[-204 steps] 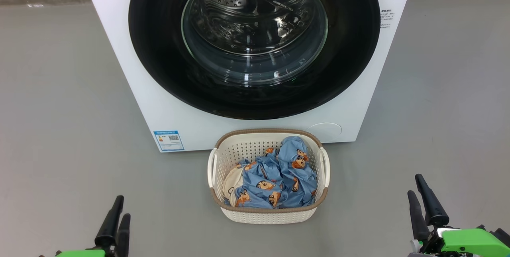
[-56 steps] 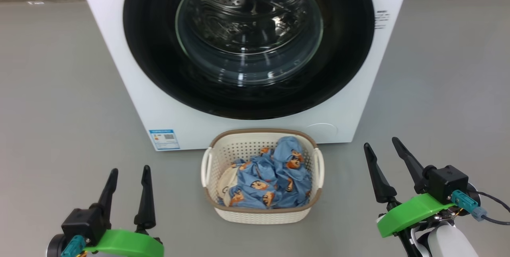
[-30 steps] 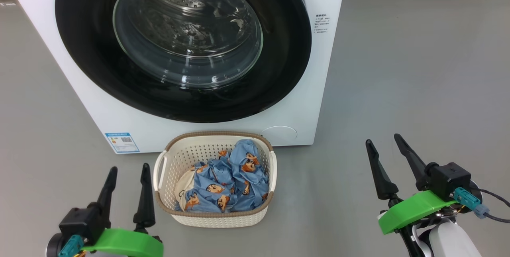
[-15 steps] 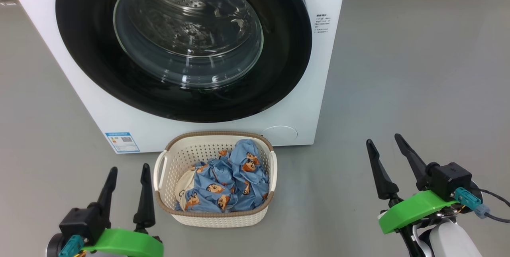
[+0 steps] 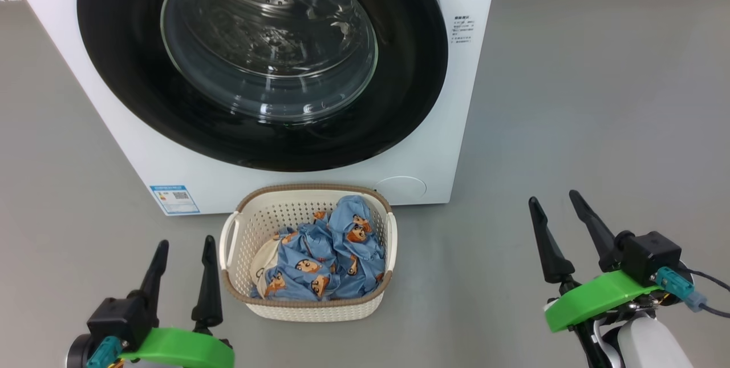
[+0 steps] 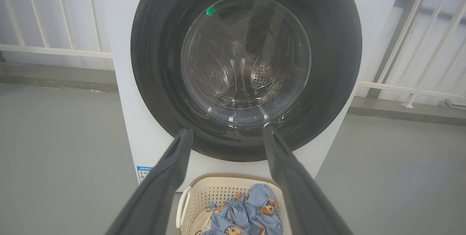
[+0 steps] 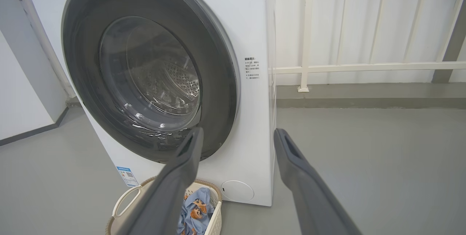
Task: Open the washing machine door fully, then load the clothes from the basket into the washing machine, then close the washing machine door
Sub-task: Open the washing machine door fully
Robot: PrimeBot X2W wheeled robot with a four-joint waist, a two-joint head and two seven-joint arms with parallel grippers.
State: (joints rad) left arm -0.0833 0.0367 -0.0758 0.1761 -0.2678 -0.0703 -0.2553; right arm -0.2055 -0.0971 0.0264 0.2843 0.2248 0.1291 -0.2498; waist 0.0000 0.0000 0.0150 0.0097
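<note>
On the grey floor point(image 5: 570, 100), against the front of the washing machine point(image 5: 433, 145): basket point(image 5: 311, 311) holding the clothes point(image 5: 336, 248); washing machine door point(image 5: 410, 71) shut, up and leftward of the right gripper point(image 5: 553, 197), likely nearer its right rim; left gripper point(image 5: 186, 241) just beside the basket; both spread wide, empty

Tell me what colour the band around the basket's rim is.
Brown, on the cream-white basket; the head view shows it best.

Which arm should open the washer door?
Probably the right: the right gripper, open, points by the right edge of the door; the left gripper points at its middle, over the basket.
</note>
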